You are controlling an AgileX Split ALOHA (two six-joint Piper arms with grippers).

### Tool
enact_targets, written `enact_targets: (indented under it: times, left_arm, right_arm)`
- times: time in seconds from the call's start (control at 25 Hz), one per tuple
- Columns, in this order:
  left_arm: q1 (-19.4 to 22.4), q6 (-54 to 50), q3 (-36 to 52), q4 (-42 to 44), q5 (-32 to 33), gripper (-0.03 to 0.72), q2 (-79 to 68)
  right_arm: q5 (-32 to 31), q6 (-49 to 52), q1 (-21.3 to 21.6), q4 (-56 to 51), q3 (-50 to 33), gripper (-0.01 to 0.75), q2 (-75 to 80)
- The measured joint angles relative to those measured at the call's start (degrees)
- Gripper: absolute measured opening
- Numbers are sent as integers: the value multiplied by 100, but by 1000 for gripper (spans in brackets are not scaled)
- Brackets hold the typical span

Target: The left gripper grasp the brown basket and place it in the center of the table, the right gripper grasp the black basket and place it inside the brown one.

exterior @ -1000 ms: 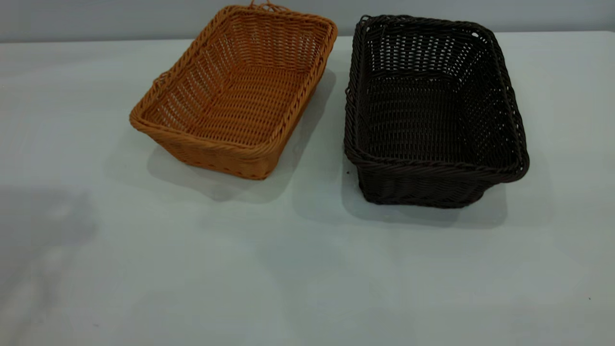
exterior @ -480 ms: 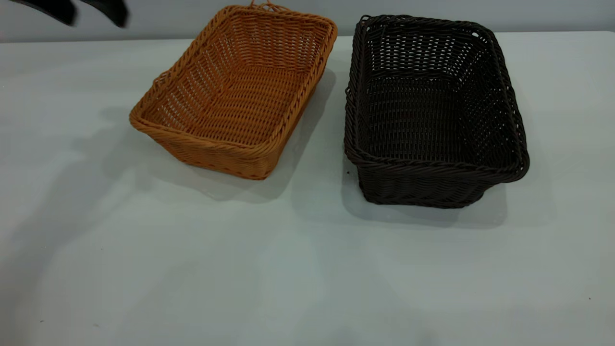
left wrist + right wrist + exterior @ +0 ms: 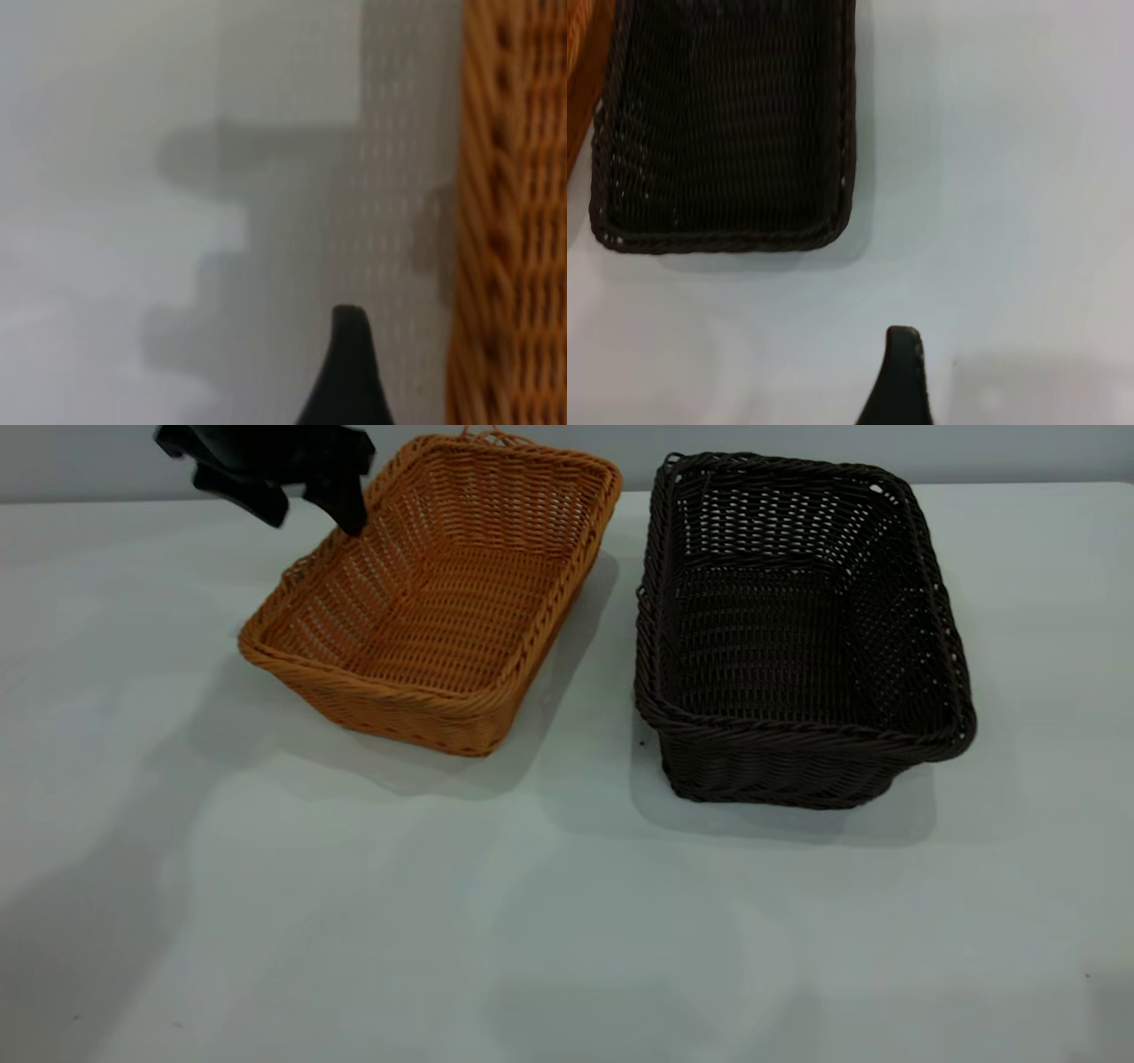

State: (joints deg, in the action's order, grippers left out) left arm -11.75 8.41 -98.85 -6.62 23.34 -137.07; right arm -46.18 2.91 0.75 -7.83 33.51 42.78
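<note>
exterior view has the left gripper (image 3: 312, 509) open right over the far left rim of the brown basket (image 3: 434, 602), which sits beside the black basket (image 3: 797, 638) on the table (image 3: 532, 921); looks light and stiff, so i'd pinch that braided rim.

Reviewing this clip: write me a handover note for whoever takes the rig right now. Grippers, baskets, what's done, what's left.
Left gripper: open, at the far left rim of the rectangular orange-brown woven wicker basket, not gripping it.
Right gripper: out of the exterior view; its wrist view places it above the white-grey table, off the rectangular brown-black woven wicker basket. Open or shut: cannot tell.
Baskets: side by side toward the back of the table, apart, both upright and empty; the orange-brown one sits angled.
Done: nothing placed.
Left: grip the orange-brown basket, set it at table centre, then nest the dark basket inside it.
</note>
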Motion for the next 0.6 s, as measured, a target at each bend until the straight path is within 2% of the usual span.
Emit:
enact_targets:
  times: [0.2, 0.32, 0.4, 0.56, 0.6]
  left_arm:
    - [0, 10, -483, -7, 45, 535, -564]
    - [0, 10, -578, -11, 14, 471, -788]
    - [0, 10, -583, -34, -32, 378, -883]
    - [-18, 37, -589, -123, -141, 130, -925]
    - [-18, 30, -589, -158, -161, 91, -917]
  right_arm:
    - [-43, -126, 0, -355, 388, 573, 774]
    - [-76, -367, 0, -736, 576, 573, 1335]
    - [-92, -581, 0, -1126, 653, 573, 1749]
    - [-99, -1106, 0, -2031, 693, 573, 2656]
    - [-99, -1249, 0, -2297, 697, 573, 2885]
